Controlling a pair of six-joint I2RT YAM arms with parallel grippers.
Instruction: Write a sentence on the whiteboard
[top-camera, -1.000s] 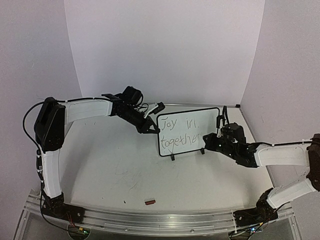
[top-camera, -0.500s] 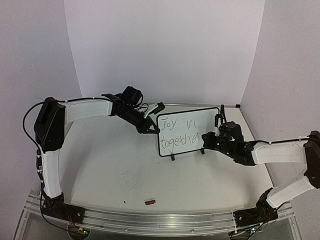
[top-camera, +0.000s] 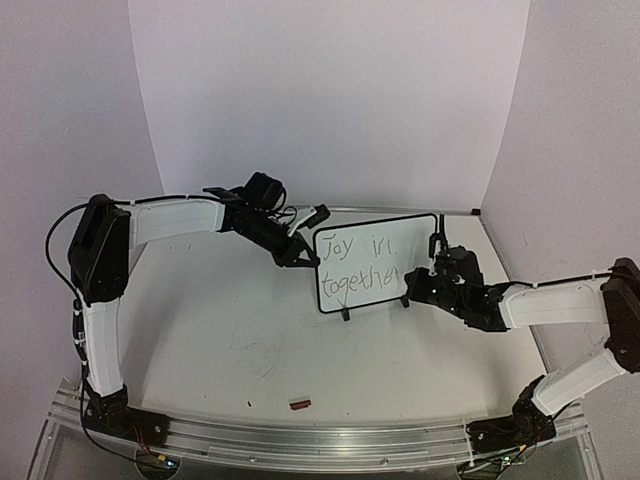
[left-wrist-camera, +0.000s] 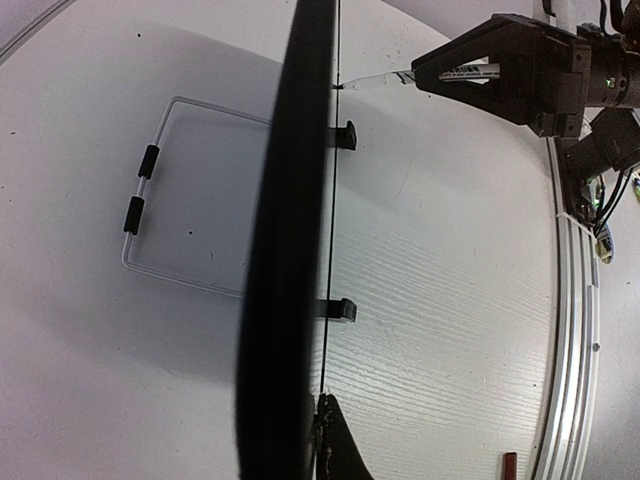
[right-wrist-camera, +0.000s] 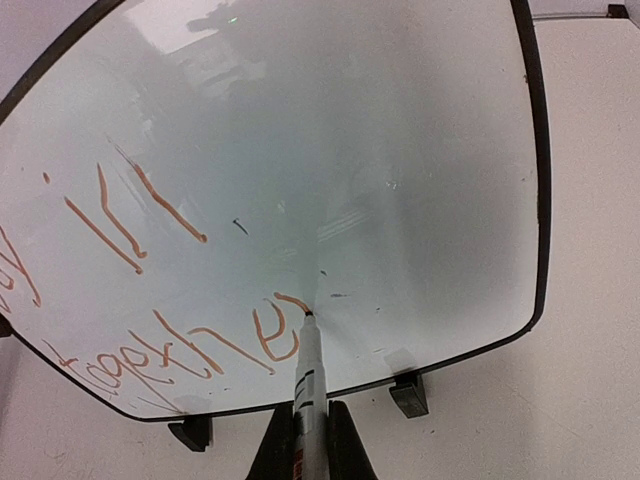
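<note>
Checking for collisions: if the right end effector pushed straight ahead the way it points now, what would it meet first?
The whiteboard: the marker clamped in the right end effector appears to touch its face with its tip, at the end of the sentence.

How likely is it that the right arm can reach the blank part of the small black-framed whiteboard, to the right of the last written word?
Probably yes. The right gripper, shut on a white marker, has its tip on the whiteboard beside that blank part; nothing stands between them.
</note>
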